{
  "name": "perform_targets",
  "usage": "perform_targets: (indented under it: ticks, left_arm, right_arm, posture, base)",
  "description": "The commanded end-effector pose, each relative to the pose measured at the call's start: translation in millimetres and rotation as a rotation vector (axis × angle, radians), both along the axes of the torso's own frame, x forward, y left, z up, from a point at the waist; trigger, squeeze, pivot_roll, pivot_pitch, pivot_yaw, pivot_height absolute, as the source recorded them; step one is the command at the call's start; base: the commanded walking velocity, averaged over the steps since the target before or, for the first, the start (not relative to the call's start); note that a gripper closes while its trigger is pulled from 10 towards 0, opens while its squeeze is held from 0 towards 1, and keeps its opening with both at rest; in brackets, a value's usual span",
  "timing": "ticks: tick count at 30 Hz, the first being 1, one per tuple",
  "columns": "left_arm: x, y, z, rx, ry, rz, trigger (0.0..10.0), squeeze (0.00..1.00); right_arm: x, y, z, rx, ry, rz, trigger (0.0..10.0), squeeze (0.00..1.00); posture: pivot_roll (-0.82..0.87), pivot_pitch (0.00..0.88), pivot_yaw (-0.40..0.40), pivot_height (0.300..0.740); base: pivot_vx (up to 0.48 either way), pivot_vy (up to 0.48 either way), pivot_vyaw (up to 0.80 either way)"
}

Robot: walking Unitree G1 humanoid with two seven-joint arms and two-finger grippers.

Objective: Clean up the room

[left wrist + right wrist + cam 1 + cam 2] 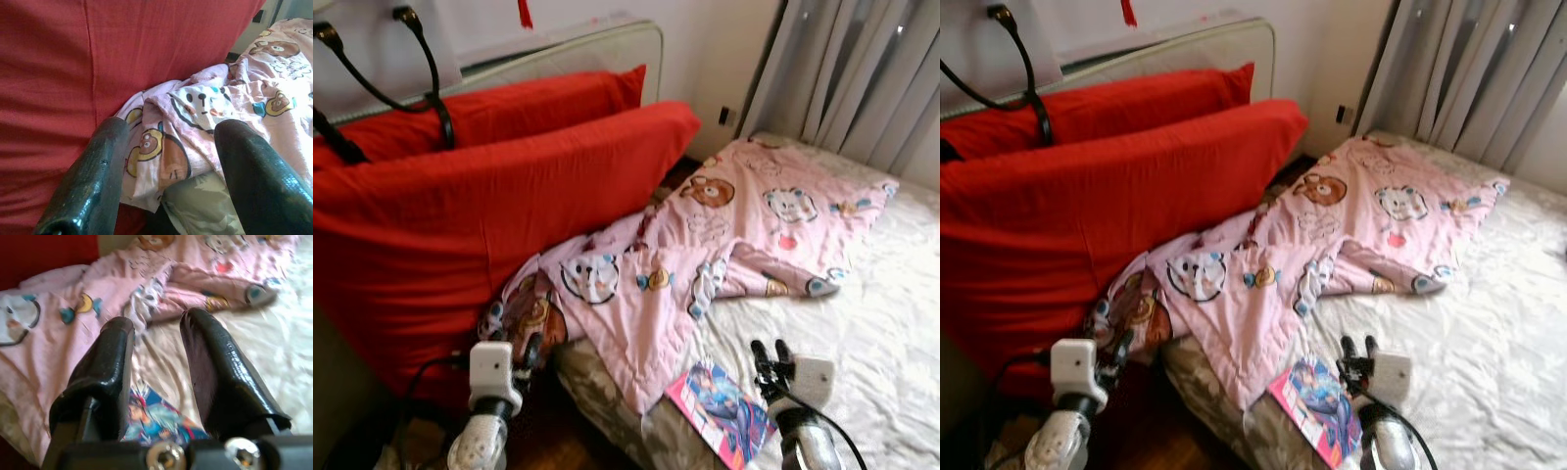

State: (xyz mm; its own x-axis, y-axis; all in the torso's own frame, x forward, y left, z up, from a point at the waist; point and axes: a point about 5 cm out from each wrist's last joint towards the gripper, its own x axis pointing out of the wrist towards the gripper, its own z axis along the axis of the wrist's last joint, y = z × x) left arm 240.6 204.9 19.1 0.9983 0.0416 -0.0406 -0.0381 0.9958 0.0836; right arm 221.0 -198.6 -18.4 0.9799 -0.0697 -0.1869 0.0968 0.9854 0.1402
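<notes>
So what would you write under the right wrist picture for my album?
Right gripper, fingers open, hangs over a colourful comic book beside a rumpled pink cartoon blanket on the white bed.

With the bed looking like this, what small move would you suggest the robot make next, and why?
Probably lower the right pincer onto the comic book. Its fingers are open just above the book, which lies loose at the mattress edge beside the crumpled pink blanket.

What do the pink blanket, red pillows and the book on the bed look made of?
Pink blanket: soft thin fabric, probably cotton, matte; it crumples and folds, with printed cartoon animals. Red pillows: woven cloth, matte; fine weave and a seam visible in the left wrist view. Book: likely glossy printed paper or card, flat with a colourful cover.
</notes>
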Motion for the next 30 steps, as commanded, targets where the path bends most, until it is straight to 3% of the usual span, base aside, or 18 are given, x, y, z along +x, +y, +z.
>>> perform_targets:
  ticks: [1,16,20,30]
  left_arm:
    - [1.0,-1.1,2.5,-0.011,-0.005,-0.014,10.0,0.00]
    - [-1.1,-1.3,3.3,-0.055,0.034,-0.042,10.0,0.00]
    - [7.3,2.6,11.8,-0.096,0.018,-0.007,10.0,0.00]
    - [8.7,2.8,15.1,-0.067,0.032,-0.029,10.0,0.00]
  right_arm:
    - [2.5,-0.5,4.1,-0.006,-0.023,-0.012,10.0,0.00]
    - [8.0,-12.3,15.4,-0.083,-0.048,-0.022,10.0,0.00]
    - [16.7,-15.7,15.3,-0.101,0.000,-0.028,10.0,0.00]
    - [19.5,-19.9,22.5,-0.090,-0.037,-0.075,10.0,0.00]
  posture:
    - [0.02,0.000,-0.037,0.740]
    - [0.01,0.000,-0.053,0.740]
    - [0.01,0.000,-0.062,0.730]
    - [0.00,0.000,-0.040,0.710]
  base:
    - [0.000,0.000,0.00]
    - [0.000,0.000,0.00]
    - [0.000,0.000,0.00]
    - [0.000,0.000,0.00]
